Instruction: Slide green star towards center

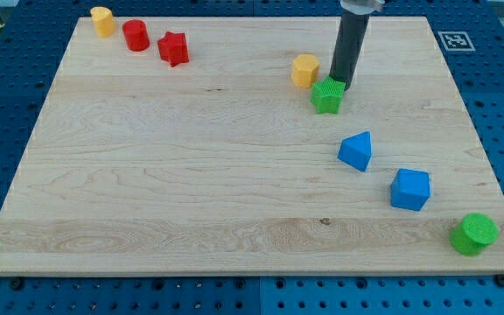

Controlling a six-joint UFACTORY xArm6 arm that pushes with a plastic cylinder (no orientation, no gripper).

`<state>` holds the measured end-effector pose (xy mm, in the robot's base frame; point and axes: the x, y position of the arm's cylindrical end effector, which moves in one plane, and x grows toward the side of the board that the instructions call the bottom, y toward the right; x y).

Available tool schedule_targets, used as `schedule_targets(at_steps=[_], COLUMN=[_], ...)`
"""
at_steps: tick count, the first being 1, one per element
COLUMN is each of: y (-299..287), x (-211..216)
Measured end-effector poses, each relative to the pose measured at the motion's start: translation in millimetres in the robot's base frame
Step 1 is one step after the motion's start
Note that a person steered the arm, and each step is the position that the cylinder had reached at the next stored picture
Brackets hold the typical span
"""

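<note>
The green star (326,96) lies on the wooden board (191,175), right of centre and toward the view's top. My tip (339,85) stands right against the star's upper right edge, touching or nearly touching it. The dark rod rises from there out of the view's top. A yellow block (304,69), roughly hexagonal, sits just to the star's upper left, close to it.
A blue triangular block (356,150) and a blue cube-like block (409,189) lie below right of the star. A green cylinder (474,234) is at the board's bottom right corner. A yellow cylinder (102,20), a red cylinder (136,35) and a red star (173,48) line the top left.
</note>
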<state>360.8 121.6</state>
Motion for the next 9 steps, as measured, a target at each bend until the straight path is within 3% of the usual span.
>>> schedule_targets(at_steps=[5,8,9], y=[-11,-34,-16], x=[40,40,23])
